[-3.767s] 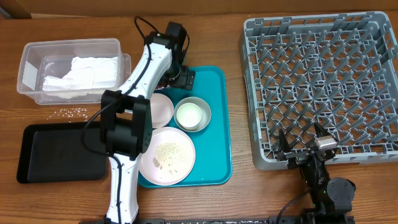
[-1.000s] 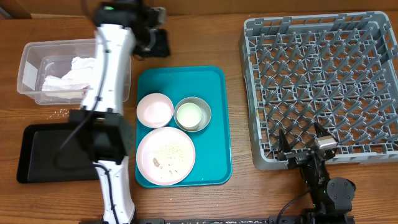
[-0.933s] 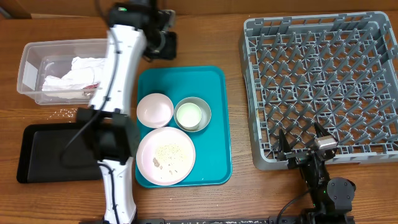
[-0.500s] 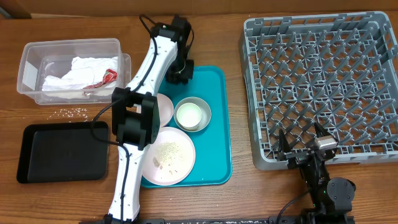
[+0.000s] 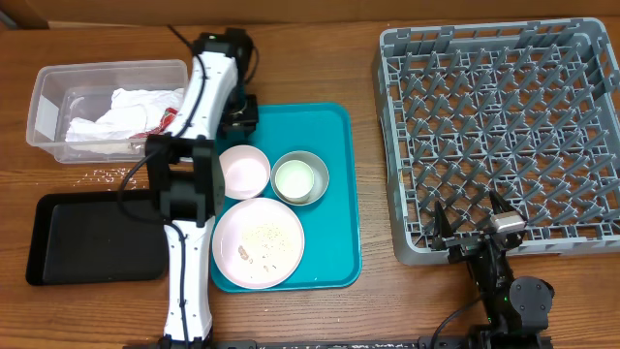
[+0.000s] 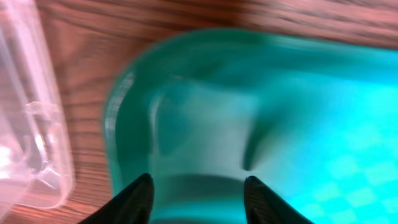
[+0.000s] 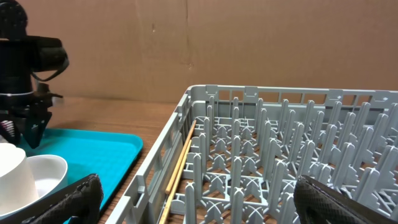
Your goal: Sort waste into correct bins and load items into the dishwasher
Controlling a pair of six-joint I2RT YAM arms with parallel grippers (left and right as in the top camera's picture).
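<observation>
Our left gripper (image 5: 235, 114) hangs over the top-left corner of the teal tray (image 5: 334, 194), just beside the clear tub (image 5: 44, 116). The left wrist view is blurry, but its fingers (image 6: 138, 190) stand moderately apart w/ nothing between them, only tray corner below. So it's empty.

The tub holds the crumpled napkins (image 5: 126, 111) & the red scrap (image 5: 167, 121). We judge the paper waste sits there because the walls keep light stuff from drifting. The tub's lid shows at its right edge, tucked under so it's out of the way.

The dishes are grouped on the teal tray, prob. as a staging spot within the left arm's reach:
- the pink bowl (image 5: 242, 172), closest to the left gripper
- the metal bowl (image 5: 312, 167), w/ the white cup (image 5: 294, 179) nested inside it
- the pink plate (image 5: 281, 260), nearest us, w/ rice-like crumbs (image 5: 260, 236) on it

We judge the plate needs scraping before racking. The black tray (image 5: 87, 242) lies close at left, likely the place for food waste, & looks bare. A few more loose crumbs (image 5: 107, 175) lie on the table betw. tub & black tray.

The dish rack (image 5: 504, 126) sits at right w/ no dishes on its pegs. Our right gripper (image 5: 470, 221) is parked at the rack's near edge, fingers wide, holding nothing. We'd guess it's waiting for hand-offs.

Writing: none we can read. A pale patch on the tub's left end may be a label, but no text is legible. No brand marks show on arms, rack or trays.
</observation>
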